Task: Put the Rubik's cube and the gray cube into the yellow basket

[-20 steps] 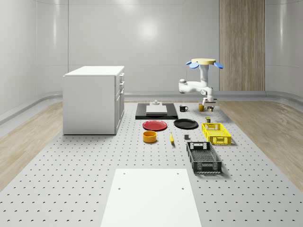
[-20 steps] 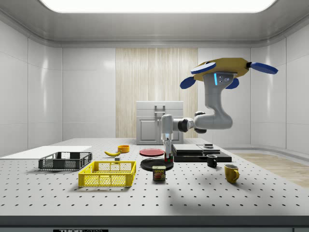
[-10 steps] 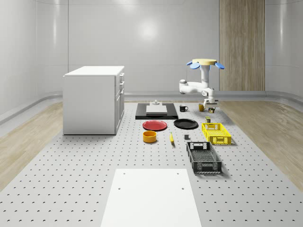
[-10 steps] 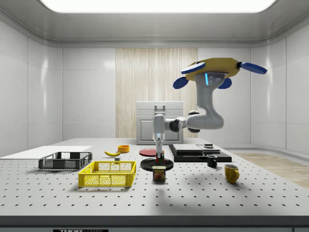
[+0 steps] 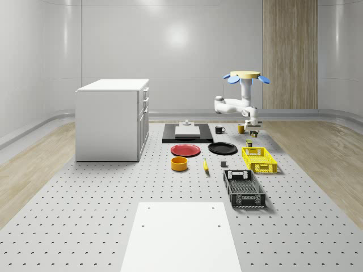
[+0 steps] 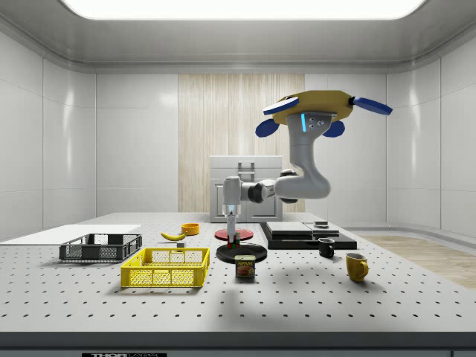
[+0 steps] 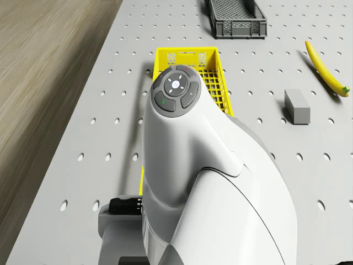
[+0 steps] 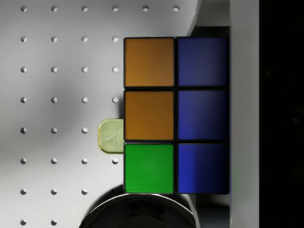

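Note:
The drone point(image 6: 312, 111) hovers above the table, beyond the far end of the yellow basket point(image 5: 259, 159). Its arm reaches down, and the gripper point(image 6: 233, 232) is shut on the Rubik's cube point(image 6: 234, 242), which hangs above the table near the black plate point(image 6: 242, 253). In the side view the yellow basket point(image 6: 167, 268) lies to the left of the cube. In the wrist view the Rubik's cube point(image 8: 173, 116) shows orange, green and blue tiles. The gray cube point(image 5: 224, 165) lies on the table between the banana and the basket, and the drone view has this gray cube point(image 7: 297, 106) beside the yellow basket point(image 7: 187, 58).
A spam can point(image 6: 245, 266) stands just under and beside the held cube. A black crate point(image 5: 244, 188) sits past the basket's near end. A banana point(image 7: 325, 74), orange bowl point(image 5: 179, 164), red plate point(image 5: 185, 149), two mugs point(image 6: 356, 265) and a white cabinet point(image 5: 112, 119) are also here.
The drone and arm have moved toward the side view's left with the Rubik's cube held, from beside the can's right to just left of the can, closer to the basket.

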Tool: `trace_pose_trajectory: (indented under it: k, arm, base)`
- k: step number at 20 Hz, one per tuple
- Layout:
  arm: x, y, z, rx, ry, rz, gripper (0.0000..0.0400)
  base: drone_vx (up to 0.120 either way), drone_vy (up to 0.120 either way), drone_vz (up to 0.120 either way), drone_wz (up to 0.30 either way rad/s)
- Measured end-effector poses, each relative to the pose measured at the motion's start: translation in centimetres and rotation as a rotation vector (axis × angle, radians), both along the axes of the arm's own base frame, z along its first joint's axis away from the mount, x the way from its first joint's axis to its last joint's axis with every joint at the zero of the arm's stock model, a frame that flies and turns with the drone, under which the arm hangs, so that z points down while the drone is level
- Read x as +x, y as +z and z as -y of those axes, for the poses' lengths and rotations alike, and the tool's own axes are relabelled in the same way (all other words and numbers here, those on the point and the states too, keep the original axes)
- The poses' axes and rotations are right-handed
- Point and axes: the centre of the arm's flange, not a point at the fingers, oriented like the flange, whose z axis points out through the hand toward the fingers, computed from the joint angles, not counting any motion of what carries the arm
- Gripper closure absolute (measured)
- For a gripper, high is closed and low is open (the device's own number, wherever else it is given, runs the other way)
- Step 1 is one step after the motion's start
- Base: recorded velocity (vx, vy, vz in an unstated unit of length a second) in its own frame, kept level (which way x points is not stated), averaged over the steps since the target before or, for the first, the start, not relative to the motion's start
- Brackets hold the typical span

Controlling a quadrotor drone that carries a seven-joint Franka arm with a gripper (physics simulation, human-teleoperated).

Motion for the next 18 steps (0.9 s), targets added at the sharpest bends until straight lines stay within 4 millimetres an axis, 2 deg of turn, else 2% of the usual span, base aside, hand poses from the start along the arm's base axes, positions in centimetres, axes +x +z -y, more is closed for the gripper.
trace_pose_trajectory:
  k: [10, 13, 18]
  arm:
    - [0.00, 0.00, 0.00, 0.000, 0.000, 0.000, 0.0075]
    - [0.00, 0.00, 0.00, 0.000, 0.000, 0.000, 0.0075]
    - [0.00, 0.00, 0.00, 0.000, 0.000, 0.000, 0.0075]
  base:
    - [0.120, 0.000, 0.000, 0.000]
    - [0.120, -0.120, 0.000, 0.000]
    - [0.120, 0.000, 0.000, 0.000]
